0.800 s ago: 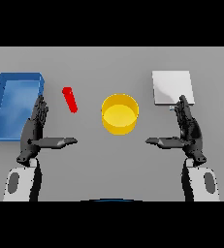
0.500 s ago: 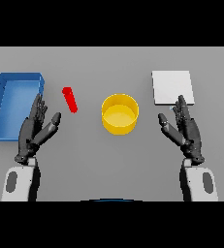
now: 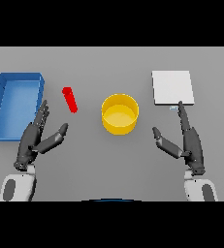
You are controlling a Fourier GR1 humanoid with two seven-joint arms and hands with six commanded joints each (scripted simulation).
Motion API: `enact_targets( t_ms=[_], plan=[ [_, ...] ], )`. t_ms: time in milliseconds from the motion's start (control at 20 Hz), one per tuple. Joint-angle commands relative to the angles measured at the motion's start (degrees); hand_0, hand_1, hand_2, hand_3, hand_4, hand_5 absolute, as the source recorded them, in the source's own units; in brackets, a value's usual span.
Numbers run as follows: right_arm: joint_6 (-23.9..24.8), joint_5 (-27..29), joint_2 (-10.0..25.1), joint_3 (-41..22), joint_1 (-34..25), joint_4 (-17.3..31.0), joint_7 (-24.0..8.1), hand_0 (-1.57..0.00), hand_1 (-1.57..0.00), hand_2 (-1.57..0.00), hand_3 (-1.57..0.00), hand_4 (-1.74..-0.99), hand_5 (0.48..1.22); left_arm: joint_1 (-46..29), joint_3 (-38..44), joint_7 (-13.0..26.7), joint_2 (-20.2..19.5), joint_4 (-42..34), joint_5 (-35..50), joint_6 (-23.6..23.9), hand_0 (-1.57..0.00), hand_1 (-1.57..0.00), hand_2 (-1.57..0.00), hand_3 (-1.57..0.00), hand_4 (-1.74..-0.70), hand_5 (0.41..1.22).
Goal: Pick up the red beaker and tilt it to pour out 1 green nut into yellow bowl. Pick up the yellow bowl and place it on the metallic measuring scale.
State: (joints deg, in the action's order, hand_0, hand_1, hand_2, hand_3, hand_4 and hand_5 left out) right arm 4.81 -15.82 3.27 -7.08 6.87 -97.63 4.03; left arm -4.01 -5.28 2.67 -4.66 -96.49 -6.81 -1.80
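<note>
The red beaker (image 3: 70,99) stands untouched left of centre in the frame, leaning a little, its upper end toward the upper left. The yellow bowl (image 3: 120,113) sits at the middle of the table, placed between beaker and scale so a pour from the left would fall into it. The metallic measuring scale (image 3: 172,87) lies flat at upper right, well apart from the bowl. The left hand (image 3: 36,138) hovers at lower left with fingers straight and thumb spread, holding nothing; the beaker lies just beyond its fingertips, up and to the right, probably the first thing to be grasped. The right hand (image 3: 186,140) mirrors it at lower right, likewise spread and empty, fingertips near the scale's lower edge. A blue tray (image 3: 17,80) sits at far left.
</note>
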Motion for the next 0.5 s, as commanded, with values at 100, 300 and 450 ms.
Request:
enact_targets(
  t_ms=[100, 300, 450],
  plan=[
    [-1.1, 1.1, 0.3, 0.1, 0.2, -0.8, 0.7, 0.00, 0.00, 0.00, 0.00, -1.230, 0.617, 3.7, -0.1, -0.7, 1.0, 5.9, -1.5, 0.6, 0.00, 0.00, 0.00, 0.00, -1.19, 0.611],
    [-1.5, 1.5, 0.1, 0.0, -0.4, -0.2, 0.7, 0.00, 0.00, 0.00, 0.00, -1.260, 0.633, 9.3, 1.1, -3.3, 1.0, 13.8, -3.0, 1.8, 0.00, 0.00, 0.00, 0.00, -1.23, 0.629],
    [-2.3, 2.7, 0.4, 0.7, -1.0, 0.5, 0.5, 0.00, 0.00, 0.00, 0.00, -1.280, 0.634, 14.6, 2.4, -4.1, 1.3, 20.2, -3.3, 2.4, 0.00, 0.00, 0.00, 0.00, -1.25, 0.650]
  ],
)
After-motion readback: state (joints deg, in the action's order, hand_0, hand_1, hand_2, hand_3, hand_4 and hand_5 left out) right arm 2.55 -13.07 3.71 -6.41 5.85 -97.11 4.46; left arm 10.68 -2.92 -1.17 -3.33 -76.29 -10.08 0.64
